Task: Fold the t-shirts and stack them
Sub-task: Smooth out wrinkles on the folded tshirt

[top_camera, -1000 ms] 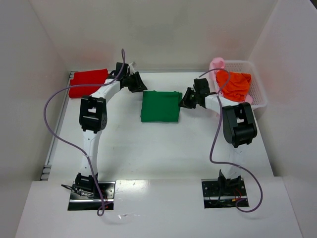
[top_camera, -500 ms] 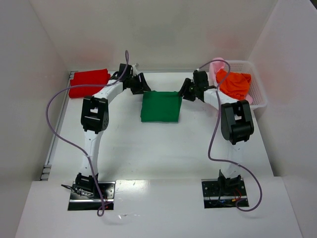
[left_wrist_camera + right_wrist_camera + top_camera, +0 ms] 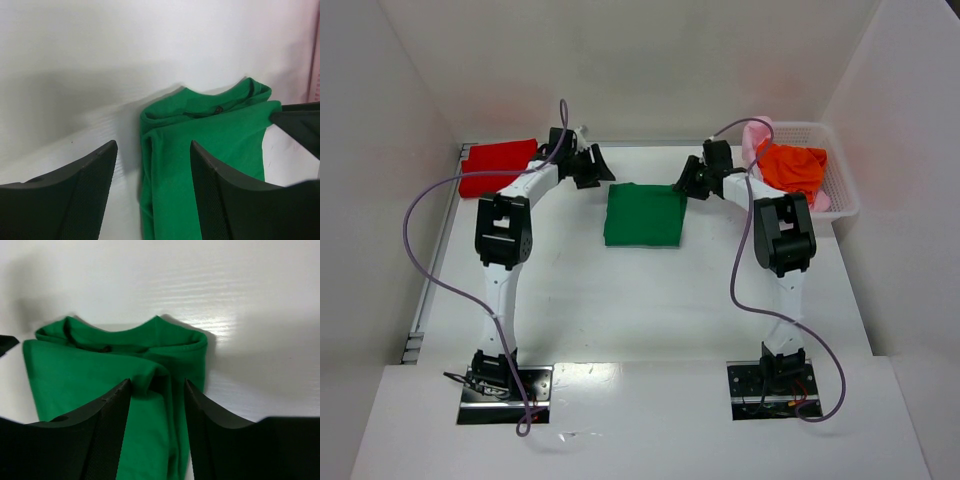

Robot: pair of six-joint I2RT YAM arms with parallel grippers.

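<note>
A folded dark green t-shirt [image 3: 643, 214] lies in the middle of the table. My left gripper [image 3: 604, 172] is open at its far left corner. In the left wrist view [image 3: 152, 146] the shirt's [image 3: 220, 135] folded edge lies between the jaws. My right gripper [image 3: 684, 184] is open at the far right corner. In the right wrist view [image 3: 157, 382] both jaws stand over the shirt's [image 3: 90, 380] folded edge. A folded red t-shirt [image 3: 498, 166] lies at the far left. The orange t-shirt [image 3: 792, 168] and the pale pink one [image 3: 757, 134] sit in the basket.
The white mesh basket [image 3: 843, 196] stands at the far right against the wall. White walls close in the table at the back and both sides. Purple cables loop off both arms.
My right gripper has moved toward the back along the green shirt's right edge to its far corner. My left gripper moved slightly toward the shirt and back again. The shirt has not moved.
</note>
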